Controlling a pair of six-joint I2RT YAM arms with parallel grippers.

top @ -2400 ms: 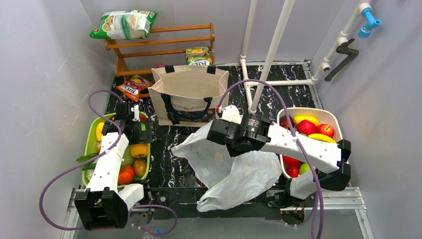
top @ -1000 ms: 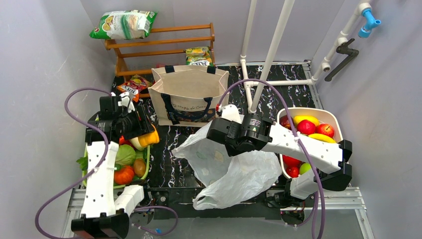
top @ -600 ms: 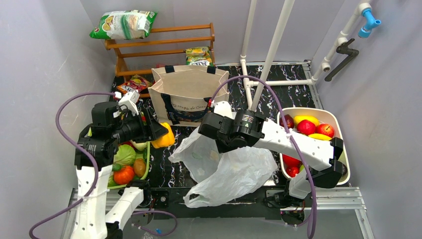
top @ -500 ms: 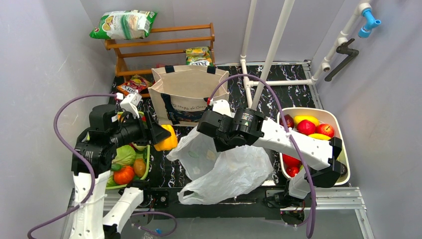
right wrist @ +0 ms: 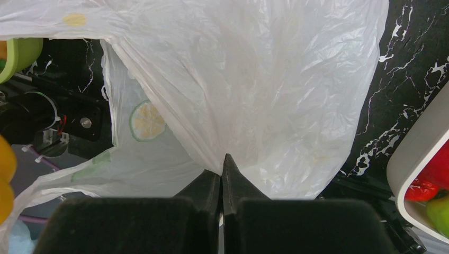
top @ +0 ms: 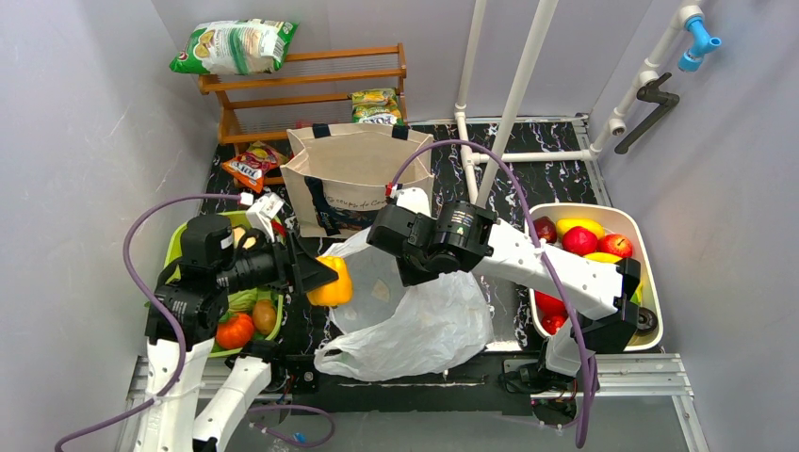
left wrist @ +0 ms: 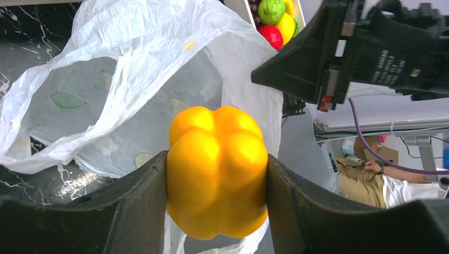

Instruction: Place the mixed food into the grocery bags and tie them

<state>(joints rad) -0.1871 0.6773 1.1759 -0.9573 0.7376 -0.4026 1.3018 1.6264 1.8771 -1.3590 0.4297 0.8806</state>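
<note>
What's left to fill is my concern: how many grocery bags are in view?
2. The white plastic bag sits mid-table, pinched by the right gripper; the canvas tote stands upright behind it. No others show.

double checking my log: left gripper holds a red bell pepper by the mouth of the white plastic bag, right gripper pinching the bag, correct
Not red: the left wrist view shows the bell pepper in the left gripper is yellow. It is by the mouth of the white plastic bag, and the right gripper is pinching the bag.
</note>
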